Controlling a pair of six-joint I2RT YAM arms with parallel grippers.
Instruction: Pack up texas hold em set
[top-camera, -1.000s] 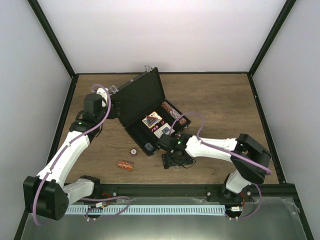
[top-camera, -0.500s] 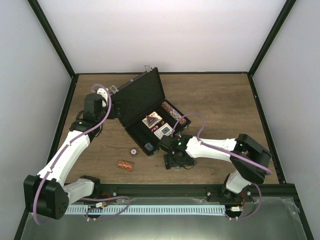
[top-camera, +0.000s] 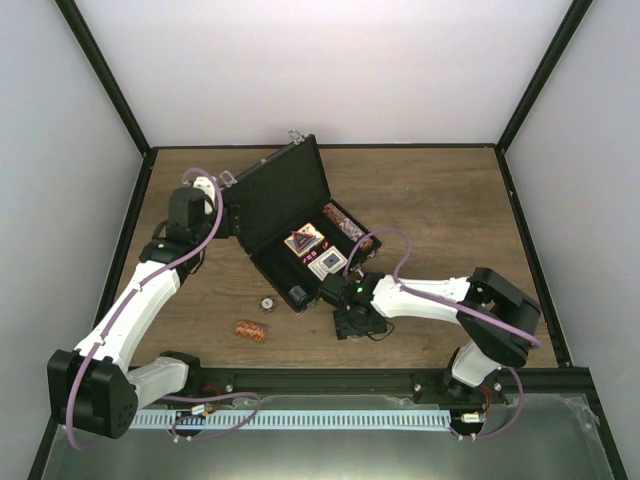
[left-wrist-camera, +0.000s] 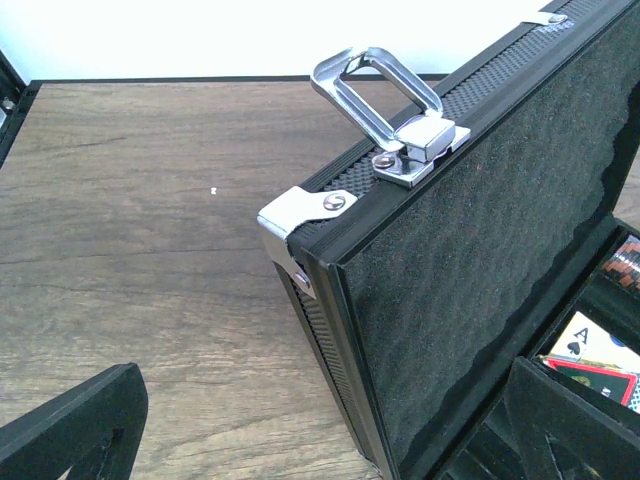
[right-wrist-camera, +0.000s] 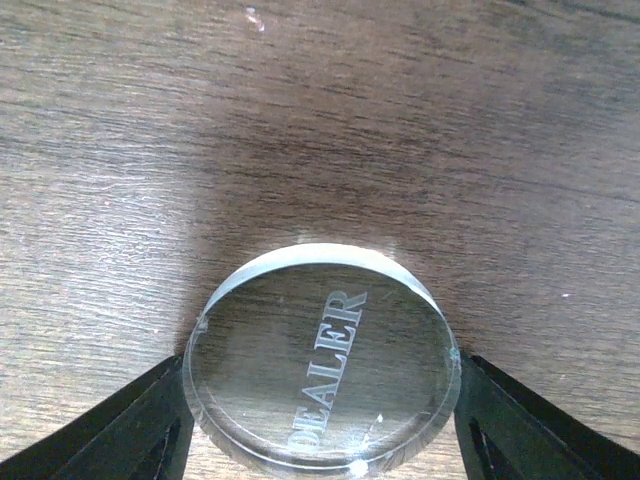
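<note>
The black case stands open, its lid raised and its base holding a red-black triangle, a card deck and brown-red chip stacks. My left gripper is open, its fingers straddling the lid's side edge below the silver handle. My right gripper is shut on a clear disc marked DEALER, low over the wood just in front of the case.
A loose brown-red chip stack and a small disc lie on the table left of my right gripper. Black frame posts and white walls enclose the table. The rail with the arm bases runs along the near edge.
My right gripper has shifted slightly to the right. The left arm and the lid have not moved.
</note>
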